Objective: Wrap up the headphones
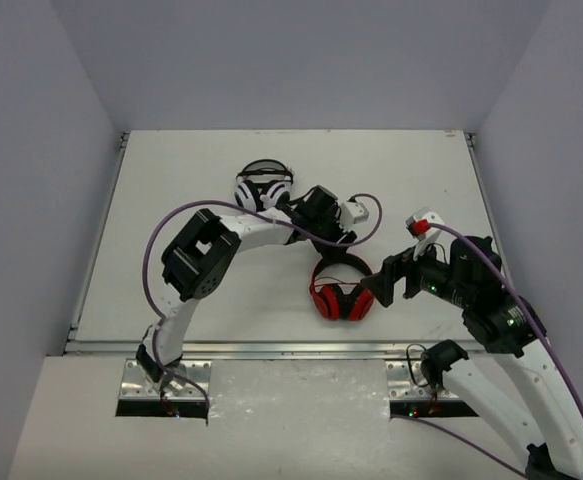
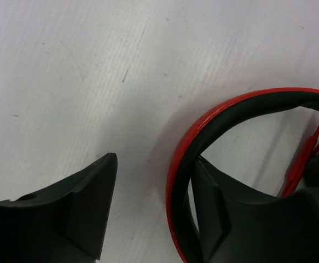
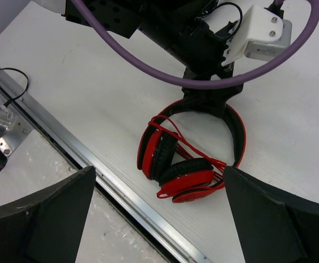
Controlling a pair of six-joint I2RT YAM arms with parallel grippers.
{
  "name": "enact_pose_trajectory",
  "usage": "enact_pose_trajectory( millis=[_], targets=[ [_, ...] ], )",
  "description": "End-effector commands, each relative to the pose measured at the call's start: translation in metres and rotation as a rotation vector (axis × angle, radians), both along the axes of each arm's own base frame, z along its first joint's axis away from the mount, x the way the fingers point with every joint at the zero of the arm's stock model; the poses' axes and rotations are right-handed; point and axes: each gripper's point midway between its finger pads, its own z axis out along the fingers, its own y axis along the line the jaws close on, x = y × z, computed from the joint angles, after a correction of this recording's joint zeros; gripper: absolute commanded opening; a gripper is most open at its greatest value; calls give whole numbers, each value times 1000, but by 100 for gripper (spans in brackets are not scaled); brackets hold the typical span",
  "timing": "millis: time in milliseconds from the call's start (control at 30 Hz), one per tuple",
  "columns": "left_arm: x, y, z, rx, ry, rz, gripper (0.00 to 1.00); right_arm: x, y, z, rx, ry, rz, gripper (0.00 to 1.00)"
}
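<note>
The red headphones (image 1: pixel 342 292) lie on the white table near its front edge, ear cups folded in, and their thin red cable (image 3: pixel 187 147) runs across the cups. In the left wrist view the red, black-lined headband (image 2: pixel 187 148) passes between the spread fingers of my left gripper (image 2: pixel 156 160), close against the right finger (image 2: pixel 241 219) and not clamped. From above, the left gripper (image 1: pixel 343 246) sits over the top of the headband. My right gripper (image 1: pixel 379 288) hovers just right of the ear cups, wide open and holding nothing; the headphones (image 3: pixel 186 164) show between its fingers.
White-and-black headphones (image 1: pixel 263 186) lie behind the left arm's wrist. A metal rail (image 1: pixel 271 348) edges the table front, close to the red ear cups. The left arm's purple cable (image 3: pixel 203 82) arcs over the headband area.
</note>
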Motion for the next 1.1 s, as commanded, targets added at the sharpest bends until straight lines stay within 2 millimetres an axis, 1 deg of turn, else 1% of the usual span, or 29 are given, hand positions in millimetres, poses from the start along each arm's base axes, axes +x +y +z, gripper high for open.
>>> enact_pose_trajectory(
  millis=[0,33,67,133,167,233,267,300,333,367,400,433,467,500,533,567,600,633,667,700,733,800,833,900,933,967,1000,1033,1067],
  targets=[
    [43,-2,83,-115,-180,173,100,-1,2,15,30,-37,2,99],
    [46,1,94,-128,-199,206,100,-1,0,15,27,-35,-7,99],
    [51,6,119,-171,-223,261,100,-1,-2,17,25,-43,-18,99],
    [60,17,141,-197,-257,342,100,0,-9,20,13,-47,-56,99],
    [64,27,165,-243,-273,410,100,0,-13,21,10,-49,-76,99],
    [73,54,188,-244,-331,559,100,4,-29,26,0,-75,-181,99],
    [68,70,207,-287,-329,670,100,5,-37,26,-11,-81,-221,99],
    [75,99,214,-259,-381,825,100,8,-52,26,-39,-97,-302,99],
    [68,118,215,-254,-353,943,100,9,-62,24,-53,-93,-361,99],
    [62,163,226,-224,-415,1144,100,8,-71,20,-79,-80,-398,99],
    [53,185,226,-206,-420,1249,100,7,-76,19,-94,-80,-423,99],
    [35,210,213,-177,-368,1384,100,8,-87,18,-117,-79,-483,99],
    [18,244,230,-194,-421,1518,100,8,-93,17,-125,-75,-513,99],
    [1,263,215,-146,-419,1569,100,6,-98,14,-140,-67,-536,99],
    [-16,279,205,-130,-399,1631,100,5,-103,14,-155,-77,-548,99],
    [-32,299,215,-156,-430,1677,100,4,-104,7,-169,-72,-545,99],
    [-43,312,210,-130,-445,1696,100,4,-105,7,-172,-84,-545,99],
    [-65,333,200,-104,-439,1740,100,2,-107,7,-170,-100,-548,99],
    [-76,348,200,-88,-472,1777,100,1,-107,3,-176,-99,-543,99],
    [-89,359,192,-38,-473,1777,100,0,-108,4,-170,-116,-538,99],
    [-96,365,202,-73,-481,1770,100,0,-108,3,-168,-120,-541,99],
    [-104,370,206,-66,-485,1727,100,1,-109,-1,-173,-121,-547,99],
    [-111,376,211,-64,-500,1694,100,1,-111,-2,-176,-120,-556,99],
    [-117,382,218,-74,-519,1674,100,1,-111,-11,-188,-99,-556,99],
    [-117,385,224,-89,-546,1661,100,1,-110,-13,-186,-91,-557,99],
    [-123,393,224,-116,-580,1669,100,1,-110,-17,-186,-80,-558,99],
    [-124,394,223,-138,-593,1660,100,0,-108,-18,-178,-69,-557,99],
    [-122,392,228,-199,-598,1651,100,0,-107,-19,-175,-67,-549,99],
    [-126,388,224,-259,-570,1624,100,0,-106,-19,-172,-65,-544,99]
  ],
)
